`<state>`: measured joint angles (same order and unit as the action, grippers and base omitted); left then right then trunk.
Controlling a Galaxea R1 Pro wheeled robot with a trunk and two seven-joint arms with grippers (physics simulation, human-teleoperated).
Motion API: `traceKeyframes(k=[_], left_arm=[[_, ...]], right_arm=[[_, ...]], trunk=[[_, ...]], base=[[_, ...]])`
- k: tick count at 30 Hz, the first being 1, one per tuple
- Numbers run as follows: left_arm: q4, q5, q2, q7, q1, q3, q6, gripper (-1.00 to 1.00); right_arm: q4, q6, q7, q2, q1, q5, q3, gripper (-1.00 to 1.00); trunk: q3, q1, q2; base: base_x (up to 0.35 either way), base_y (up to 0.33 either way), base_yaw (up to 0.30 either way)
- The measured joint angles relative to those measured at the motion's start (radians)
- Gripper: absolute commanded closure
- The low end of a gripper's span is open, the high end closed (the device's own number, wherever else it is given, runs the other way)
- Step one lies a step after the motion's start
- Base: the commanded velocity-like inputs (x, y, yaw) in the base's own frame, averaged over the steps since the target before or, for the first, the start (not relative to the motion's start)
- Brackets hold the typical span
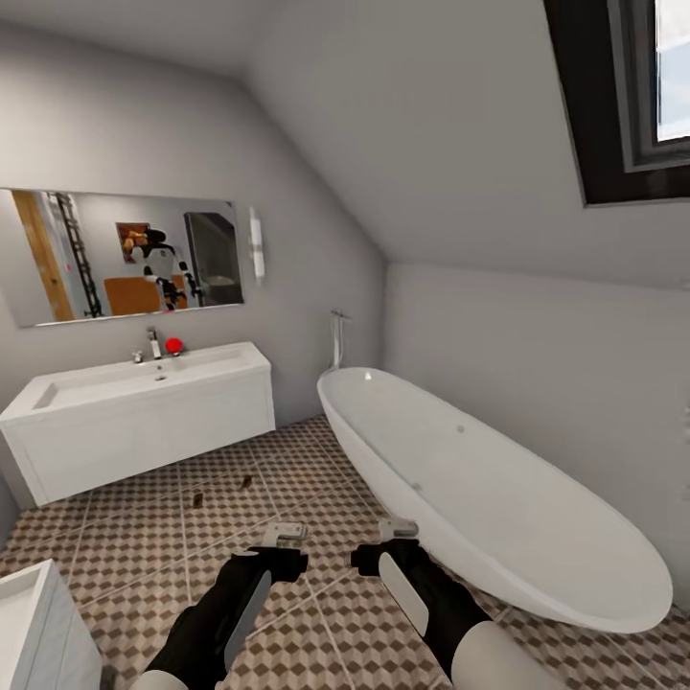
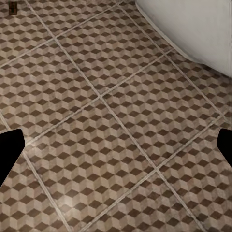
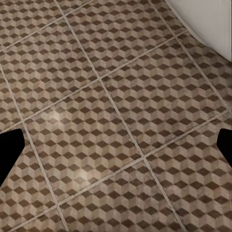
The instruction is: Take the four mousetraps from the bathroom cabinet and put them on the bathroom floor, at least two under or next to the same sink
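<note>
Two small dark mousetraps (image 1: 198, 499) (image 1: 246, 481) lie on the cube-patterned bathroom floor (image 1: 144, 537), just in front of the white sink vanity (image 1: 144, 422). One mousetrap (image 2: 13, 6) also shows far off in the left wrist view. My left gripper (image 1: 285, 533) and right gripper (image 1: 398, 528) hover side by side above the tiles, nearer to me than the traps. Both are open with nothing between the fingers. The mirror (image 1: 125, 254) reflects the robot and the orange-brown cabinet behind it.
A long white bathtub (image 1: 498, 498) runs along the right wall, close to my right arm. Another white fixture (image 1: 34, 623) stands at the lower left. A faucet and a red object (image 1: 173, 345) sit on the sink top. The ceiling slopes low over the tub.
</note>
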<state>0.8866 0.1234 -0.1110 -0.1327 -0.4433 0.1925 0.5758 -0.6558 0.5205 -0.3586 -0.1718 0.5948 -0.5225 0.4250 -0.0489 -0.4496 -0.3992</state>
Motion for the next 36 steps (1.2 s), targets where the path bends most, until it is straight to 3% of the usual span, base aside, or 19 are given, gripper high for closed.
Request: traceKeyframes(k=[16, 36], left_arm=[[0.007, 0.001, 0.0, -0.001, 0.0, 0.0, 0.001, -1.0], [0.007, 0.002, 0.0, -0.001, 0.0, -0.001, 0.002, -1.0]], right_arm=[[-0.001, -0.002, -0.001, 0.001, 0.0, 0.0, -0.002, -1.0], [-0.001, -0.002, 0.0, 0.002, 0.0, 0.001, -0.003, -1.0]], trunk=[[-0.02, 0.0, 0.0], [-0.034, 0.0, 0.0]], base=[[-0.003, 0.002, -0.185], [0.0, 0.0, -0.073]])
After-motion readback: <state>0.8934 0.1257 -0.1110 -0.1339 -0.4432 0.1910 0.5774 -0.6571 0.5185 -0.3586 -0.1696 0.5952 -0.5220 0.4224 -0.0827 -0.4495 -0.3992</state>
